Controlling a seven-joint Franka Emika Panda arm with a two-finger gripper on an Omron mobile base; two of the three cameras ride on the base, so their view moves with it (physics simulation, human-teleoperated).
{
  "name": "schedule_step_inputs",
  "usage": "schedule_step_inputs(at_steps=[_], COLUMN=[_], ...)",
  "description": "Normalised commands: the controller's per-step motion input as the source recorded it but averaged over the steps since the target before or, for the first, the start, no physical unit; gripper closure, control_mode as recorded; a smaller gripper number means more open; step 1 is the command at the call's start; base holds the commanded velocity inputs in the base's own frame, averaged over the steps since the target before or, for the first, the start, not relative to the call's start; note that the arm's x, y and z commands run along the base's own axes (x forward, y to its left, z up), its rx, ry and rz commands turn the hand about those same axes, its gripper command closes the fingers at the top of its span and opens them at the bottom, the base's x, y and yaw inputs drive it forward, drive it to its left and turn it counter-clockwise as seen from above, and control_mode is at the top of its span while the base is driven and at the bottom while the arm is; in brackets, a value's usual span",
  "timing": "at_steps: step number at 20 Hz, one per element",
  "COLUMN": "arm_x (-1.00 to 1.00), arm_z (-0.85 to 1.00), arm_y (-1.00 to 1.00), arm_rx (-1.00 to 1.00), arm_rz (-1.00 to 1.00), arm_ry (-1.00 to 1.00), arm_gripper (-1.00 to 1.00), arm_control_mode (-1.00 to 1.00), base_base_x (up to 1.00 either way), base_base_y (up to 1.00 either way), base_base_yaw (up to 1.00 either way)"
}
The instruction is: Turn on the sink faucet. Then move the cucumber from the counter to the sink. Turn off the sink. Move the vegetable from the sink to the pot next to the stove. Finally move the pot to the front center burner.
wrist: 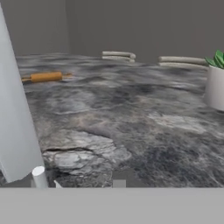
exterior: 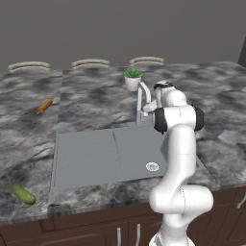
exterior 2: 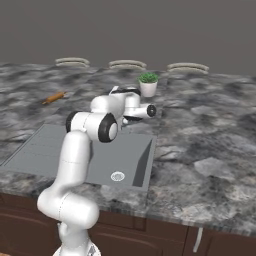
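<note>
The slim silver sink faucet (exterior: 141, 100) stands at the back rim of the grey sink (exterior: 86, 156). My gripper (exterior: 148, 108) is right beside the faucet's side lever, and its jaws are hidden by the hand. In the hand view the faucet's column (wrist: 14, 113) fills the left edge, with a small silver stub (wrist: 39, 177) at its foot. The dark green cucumber (exterior: 23, 193) lies on the counter (exterior: 29, 144) at the front left, far from the gripper. The pot, the stove and the burner are out of view.
A white potted plant (exterior: 132, 79) stands just behind the faucet. A wooden rolling pin (exterior: 44, 105) lies on the counter at the back left. The round drain (exterior: 152, 166) is in the sink's right half. Three pale stool backs stand beyond the counter's far edge.
</note>
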Motion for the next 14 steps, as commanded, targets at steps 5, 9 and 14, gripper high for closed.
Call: schedule_step_inputs(at_steps=[5,9,14], arm_x=[0.01,0.0,0.0], arm_z=[-0.54,-0.61,-0.66], arm_y=[-0.78,-0.8,-0.79], arm_rx=[0.02,0.01,0.0], arm_rz=[0.0,0.0,-0.01], arm_ry=[0.01,0.0,0.0], arm_gripper=[1.0,1.0,1.0], arm_control_mode=[-1.0,-1.0,-1.0], base_base_x=[0.0,0.0,0.0], base_base_y=[0.0,0.0,0.0], base_base_yaw=[0.0,0.0,0.0])
